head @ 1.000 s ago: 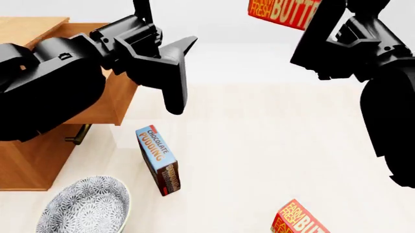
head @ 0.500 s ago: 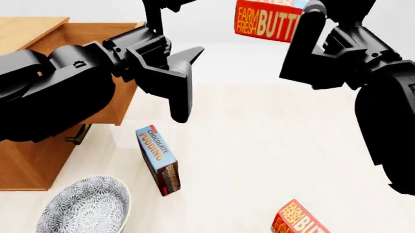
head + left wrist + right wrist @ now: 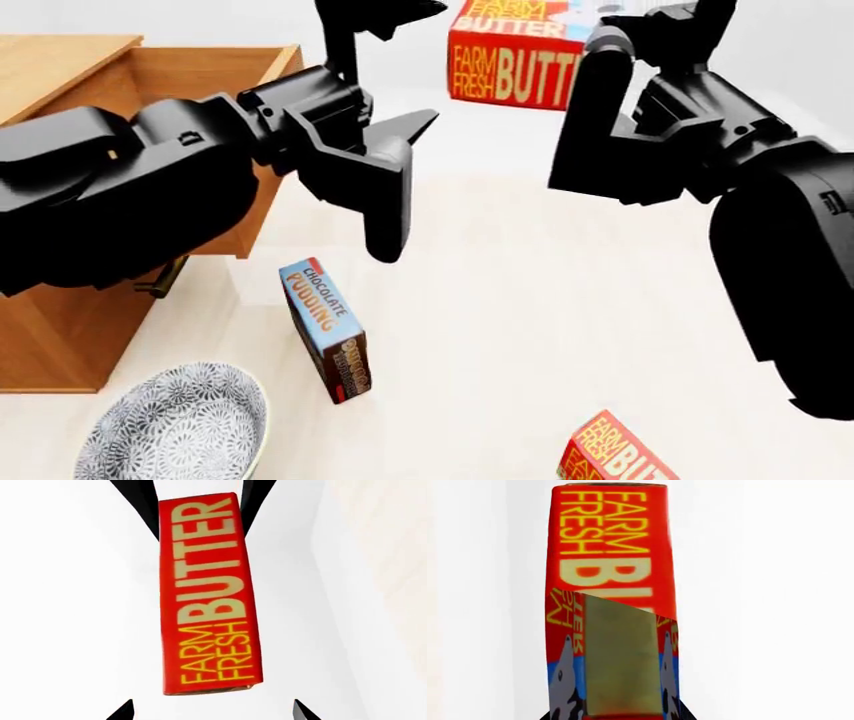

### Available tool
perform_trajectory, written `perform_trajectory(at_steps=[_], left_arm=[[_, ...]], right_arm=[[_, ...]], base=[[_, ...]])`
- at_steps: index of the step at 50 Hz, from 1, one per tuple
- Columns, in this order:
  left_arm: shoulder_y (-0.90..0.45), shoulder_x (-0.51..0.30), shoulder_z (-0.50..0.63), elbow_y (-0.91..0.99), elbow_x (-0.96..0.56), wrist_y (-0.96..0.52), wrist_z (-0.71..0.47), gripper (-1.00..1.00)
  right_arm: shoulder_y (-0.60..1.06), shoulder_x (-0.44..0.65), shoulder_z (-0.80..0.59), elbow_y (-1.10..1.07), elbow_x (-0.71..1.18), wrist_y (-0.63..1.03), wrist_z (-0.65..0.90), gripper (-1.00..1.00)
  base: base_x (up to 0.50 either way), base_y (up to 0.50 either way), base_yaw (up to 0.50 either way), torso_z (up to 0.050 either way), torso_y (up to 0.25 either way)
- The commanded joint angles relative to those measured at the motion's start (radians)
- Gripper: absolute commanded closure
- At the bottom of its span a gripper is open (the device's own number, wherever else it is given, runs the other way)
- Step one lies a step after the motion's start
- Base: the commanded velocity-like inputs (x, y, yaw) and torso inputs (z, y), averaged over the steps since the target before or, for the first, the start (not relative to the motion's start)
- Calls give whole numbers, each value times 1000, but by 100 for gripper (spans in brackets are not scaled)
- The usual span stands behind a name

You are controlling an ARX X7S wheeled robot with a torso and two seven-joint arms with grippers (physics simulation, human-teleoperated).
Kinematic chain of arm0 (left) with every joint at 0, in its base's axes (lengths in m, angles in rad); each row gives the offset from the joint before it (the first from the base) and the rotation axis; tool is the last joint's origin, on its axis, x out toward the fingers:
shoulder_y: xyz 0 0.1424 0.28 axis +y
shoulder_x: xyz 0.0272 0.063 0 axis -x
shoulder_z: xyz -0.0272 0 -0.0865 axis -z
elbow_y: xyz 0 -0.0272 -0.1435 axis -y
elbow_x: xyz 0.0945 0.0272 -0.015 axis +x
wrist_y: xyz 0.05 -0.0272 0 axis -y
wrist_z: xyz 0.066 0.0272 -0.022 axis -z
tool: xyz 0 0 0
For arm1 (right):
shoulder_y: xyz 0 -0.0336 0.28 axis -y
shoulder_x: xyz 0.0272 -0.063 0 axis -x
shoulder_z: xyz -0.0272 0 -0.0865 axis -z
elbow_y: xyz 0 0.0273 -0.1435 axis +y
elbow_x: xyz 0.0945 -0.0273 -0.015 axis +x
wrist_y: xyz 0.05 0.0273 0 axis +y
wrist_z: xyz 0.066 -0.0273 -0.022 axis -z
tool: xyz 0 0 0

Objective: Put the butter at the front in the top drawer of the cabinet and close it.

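Butter: red carton held aloft at the head view's upper edge, clamped by the right gripper; its top is cropped and its right end sits behind the black finger. The right wrist view shows a tan panel on the carton itself.

Left gripper: jaws spread wide, holding nothing, raised beside the top drawer, which stands pulled out of the cabinet; the drawer interior is mostly hidden by the arm.

Second butter carton: on the table, cut off by the frame.

Pudding box: apparently standing tilted, near the patterned bowl.
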Motion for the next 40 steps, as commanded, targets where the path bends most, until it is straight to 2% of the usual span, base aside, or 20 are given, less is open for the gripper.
perform_trajectory(at_steps=[1, 40], left_arm=[[11, 6, 1, 1, -4, 5, 8, -100], [22, 0, -15, -20, -10, 3, 13, -100]], right_arm=[[22, -7, 20, -10, -83, -20, 7, 100], [16, -12, 25, -64, -79, -13, -17, 100]], base=[[0, 0, 0, 0, 0], [0, 0, 0, 1, 1]])
